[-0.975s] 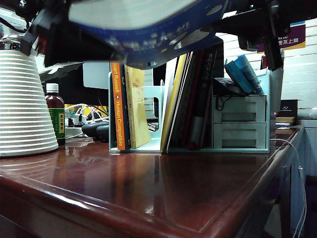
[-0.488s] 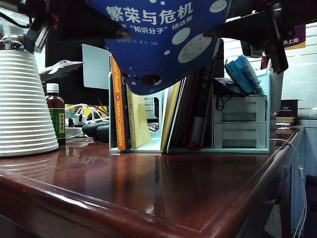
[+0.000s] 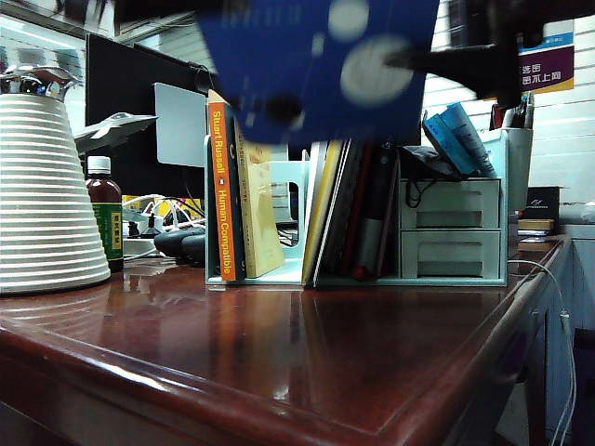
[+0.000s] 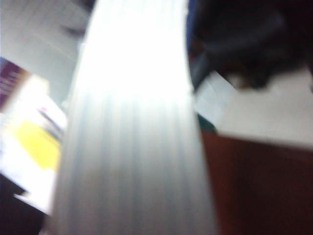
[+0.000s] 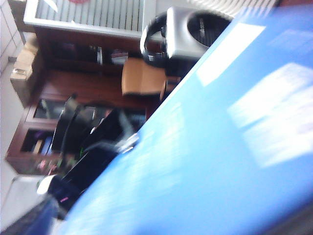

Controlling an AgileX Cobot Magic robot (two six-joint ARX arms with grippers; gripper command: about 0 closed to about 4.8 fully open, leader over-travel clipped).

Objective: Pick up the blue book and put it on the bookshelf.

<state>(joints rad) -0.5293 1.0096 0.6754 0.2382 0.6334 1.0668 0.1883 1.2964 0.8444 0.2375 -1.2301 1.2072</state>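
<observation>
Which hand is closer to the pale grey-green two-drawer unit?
Right. The right hand hangs above the unit, at the thick blue book's right edge; left hand, at its left edge.

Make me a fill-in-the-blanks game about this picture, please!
1. The book held up in the air is ___.
2. The rack below it is pale ___.
3. The spine saying "Human Compatible" is ___.
4. Beside the white ribbed cone stands a small ___ with a white cap.

Missing words: blue; green; orange; bottle
</observation>
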